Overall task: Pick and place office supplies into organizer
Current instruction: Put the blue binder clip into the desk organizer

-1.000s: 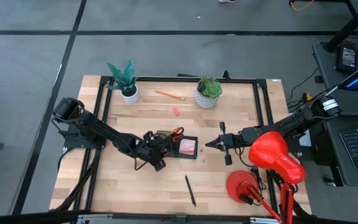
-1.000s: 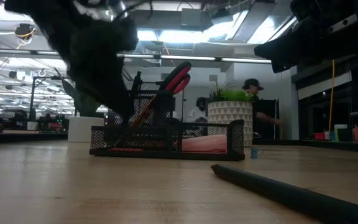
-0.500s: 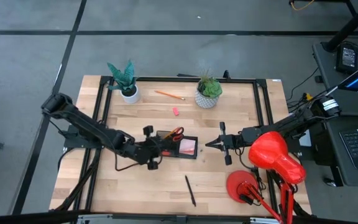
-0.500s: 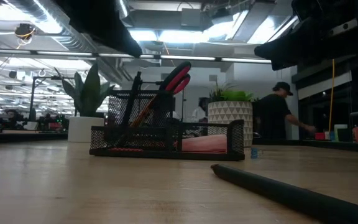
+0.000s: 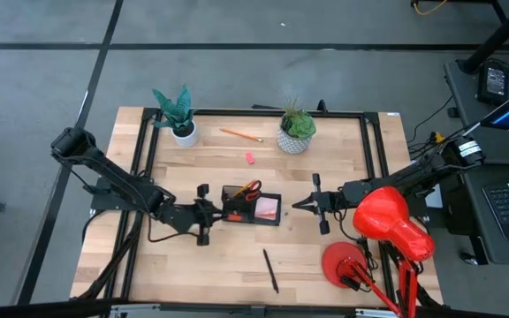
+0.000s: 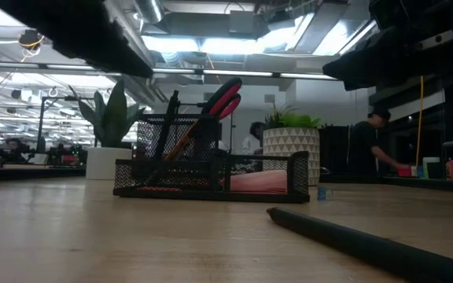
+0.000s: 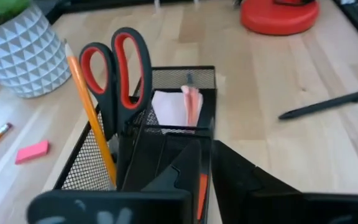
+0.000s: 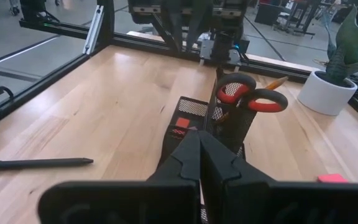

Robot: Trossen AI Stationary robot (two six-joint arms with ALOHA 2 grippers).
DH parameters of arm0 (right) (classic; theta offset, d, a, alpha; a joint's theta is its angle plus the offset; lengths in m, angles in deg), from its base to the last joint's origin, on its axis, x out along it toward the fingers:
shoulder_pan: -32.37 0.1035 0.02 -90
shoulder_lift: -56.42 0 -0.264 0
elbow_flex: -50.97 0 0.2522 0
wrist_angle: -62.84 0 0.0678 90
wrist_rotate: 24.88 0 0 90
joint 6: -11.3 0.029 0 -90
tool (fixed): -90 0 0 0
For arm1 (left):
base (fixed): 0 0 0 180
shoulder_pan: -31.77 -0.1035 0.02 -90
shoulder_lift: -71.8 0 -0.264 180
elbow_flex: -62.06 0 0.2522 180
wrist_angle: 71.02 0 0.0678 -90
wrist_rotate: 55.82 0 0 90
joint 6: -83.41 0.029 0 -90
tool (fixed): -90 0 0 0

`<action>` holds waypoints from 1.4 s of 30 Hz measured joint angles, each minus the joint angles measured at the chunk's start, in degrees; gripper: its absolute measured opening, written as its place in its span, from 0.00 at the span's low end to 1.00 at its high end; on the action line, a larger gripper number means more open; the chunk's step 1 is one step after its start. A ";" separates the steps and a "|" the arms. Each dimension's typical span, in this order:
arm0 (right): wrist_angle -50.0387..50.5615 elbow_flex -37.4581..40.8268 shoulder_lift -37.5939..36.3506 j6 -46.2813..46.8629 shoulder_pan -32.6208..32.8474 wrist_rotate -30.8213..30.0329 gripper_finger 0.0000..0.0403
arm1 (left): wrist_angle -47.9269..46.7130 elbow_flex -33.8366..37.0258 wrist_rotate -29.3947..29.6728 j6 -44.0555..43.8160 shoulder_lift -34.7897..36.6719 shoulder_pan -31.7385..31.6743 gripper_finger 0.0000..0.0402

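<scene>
The black mesh organizer (image 5: 237, 217) stands mid-table. Its tall cup holds the red-handled scissors (image 7: 118, 74) and an orange pencil (image 7: 92, 118), both upright, and a pink sticky-note block (image 5: 268, 209) lies in the low tray. My left gripper (image 5: 216, 210) hovers just left of the organizer, pointing at it, with its fingers nearly together and nothing between them (image 7: 207, 149). My right gripper (image 5: 297, 204) waits shut to the organizer's right (image 8: 199, 140). A dark pen (image 5: 270, 269), an orange pencil (image 5: 241, 134) and a pink eraser (image 5: 249, 157) lie loose on the table.
Two potted plants (image 5: 177, 115) (image 5: 296, 131) stand along the far edge. A red desk lamp (image 5: 387, 221) sits at the near right, its base (image 5: 345, 263) beside the loose pen. A black frame rail (image 5: 254, 112) borders the table. People move in the room beyond (image 6: 372, 145).
My left gripper has drawn back from the organizer's left end toward the table's left edge, rising and rolling as it went. In the low view its arm has lifted away from in front of the organizer. The organizer and its contents have stayed put.
</scene>
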 joint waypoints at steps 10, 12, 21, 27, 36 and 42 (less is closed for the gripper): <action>0.30 0.00 0.00 0.79 0.00 0.00 0.00 | 11.53 14.18 -0.10 2.29 8.79 2.45 0.01; 0.26 0.00 0.00 1.58 0.00 0.00 0.00 | 13.31 17.41 -0.11 2.27 10.53 2.45 0.00; 1.28 0.00 0.00 2.39 0.00 0.00 0.00 | 28.10 27.69 -0.43 8.38 17.15 2.45 0.00; 9.92 -0.02 0.00 12.42 0.00 0.05 0.00 | 28.48 28.15 -0.41 10.43 18.34 2.01 0.00; 19.10 -0.02 0.00 16.88 0.04 0.59 0.00 | 28.95 28.15 -0.13 7.94 18.34 -0.71 0.00; 19.32 -0.02 0.00 16.56 0.04 0.61 0.02 | 29.04 28.15 -0.08 4.73 18.31 -1.75 0.01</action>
